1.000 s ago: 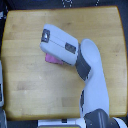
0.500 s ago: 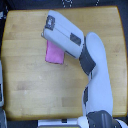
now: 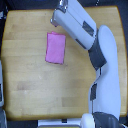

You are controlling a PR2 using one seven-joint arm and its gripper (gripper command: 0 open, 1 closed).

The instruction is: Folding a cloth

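Seemingly already folded, the pink cloth (image 3: 55, 48) lies flat on the wooden bench (image 3: 30, 90), while the hand (image 3: 56, 15), just beyond the cloth's far edge, grips nothing, its opening indiscernible.

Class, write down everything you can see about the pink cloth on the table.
The cloth is a plain bright pink sheet, thin-looking fabric with no pattern. It is four-sided with straight edges, taller than wide, slightly skewed, and lies flat on the wooden table, left of centre in the exterior view. Whether it is folded into layers cannot be told. Only the table touches it; the gripper hangs apart from it, beyond its upper edge.
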